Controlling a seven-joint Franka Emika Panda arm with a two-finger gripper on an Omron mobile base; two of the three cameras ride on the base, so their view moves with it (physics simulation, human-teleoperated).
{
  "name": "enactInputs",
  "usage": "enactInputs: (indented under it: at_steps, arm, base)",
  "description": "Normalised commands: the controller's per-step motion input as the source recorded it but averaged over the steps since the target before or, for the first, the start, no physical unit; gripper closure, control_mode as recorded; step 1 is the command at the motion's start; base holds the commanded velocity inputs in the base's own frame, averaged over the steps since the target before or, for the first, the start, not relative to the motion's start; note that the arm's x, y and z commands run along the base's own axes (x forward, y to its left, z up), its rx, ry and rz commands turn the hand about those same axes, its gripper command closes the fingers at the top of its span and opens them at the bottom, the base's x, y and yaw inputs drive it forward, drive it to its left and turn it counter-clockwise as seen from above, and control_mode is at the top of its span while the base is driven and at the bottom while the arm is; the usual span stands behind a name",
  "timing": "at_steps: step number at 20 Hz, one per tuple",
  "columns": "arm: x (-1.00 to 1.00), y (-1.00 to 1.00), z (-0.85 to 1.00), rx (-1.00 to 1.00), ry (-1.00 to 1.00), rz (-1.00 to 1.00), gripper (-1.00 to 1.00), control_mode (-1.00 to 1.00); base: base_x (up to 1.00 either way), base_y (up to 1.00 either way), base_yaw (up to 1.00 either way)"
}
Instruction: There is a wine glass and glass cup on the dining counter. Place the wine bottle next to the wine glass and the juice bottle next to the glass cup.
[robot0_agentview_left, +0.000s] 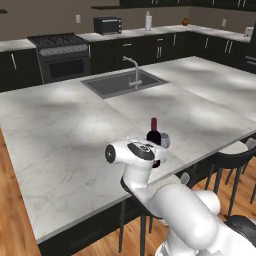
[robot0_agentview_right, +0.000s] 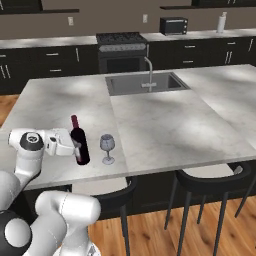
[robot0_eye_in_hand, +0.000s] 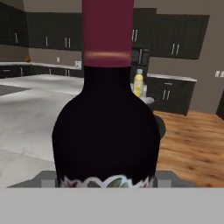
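1. Left base view: you see the wine bottle (robot0_agentview_left: 154, 132) upright on the dining counter (robot0_agentview_left: 60, 135), near its front edge. The wine glass (robot0_agentview_left: 164, 141) is just beside it on its right, partly behind the arm. The gripper (robot0_agentview_left: 156, 159) is at the bottle's lower body, mostly hidden by the white wrist, so you can't read the jaws here. The sink (robot0_agentview_left: 122, 82) with its tap (robot0_agentview_left: 134, 67) sits further back in the same top. The stove (robot0_agentview_left: 59, 52), toaster oven (robot0_agentview_left: 107, 24) and paper towel roll (robot0_agentview_left: 148, 21) are along the back wall. Dark stools (robot0_agentview_left: 235, 160) stand at the counter's near side.

2. Right base view: the gripper (robot0_agentview_right: 78, 146) comes in from the left, level with the wine bottle (robot0_agentview_right: 79, 140), and is right against the label area. It looks clamped on the bottle, but the fingers are small, so you can't be sure from this side. The wine glass (robot0_agentview_right: 107, 148) stands just right of the bottle, a small gap between them. Both are near the front edge of the dining counter (robot0_agentview_right: 165, 125).

3. Hand view: the wine bottle (robot0_eye_in_hand: 107, 118) is dead centre and very close, red neck up, with the label edge at the bottom. Grey finger pads (robot0_eye_in_hand: 48, 177) show at both sides of its base, closed on the bottle. The juice bottle (robot0_eye_in_hand: 138, 84) stands far behind, further along the counter.
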Motion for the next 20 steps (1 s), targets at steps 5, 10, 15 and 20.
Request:
enactInputs:
  at_steps: [5,10,15,20]
  arm:
    - [0.35,-0.01,-0.29,0.0,0.0,0.12,1.0,-1.0]
    - [0.22,0.0,-0.29,0.0,0.02,0.13,1.0,-1.0]
    - [0.22,0.0,-0.18,0.0,0.06,0.05,1.0,-1.0]
    - [0.19,-0.01,-0.17,0.04,0.07,0.06,1.0,-1.0]
  base:
    - [0.0,0.0,0.0]
    - [0.0,0.0,0.0]
    - [0.0,0.0,0.0]
    - [0.0,0.0,0.0]
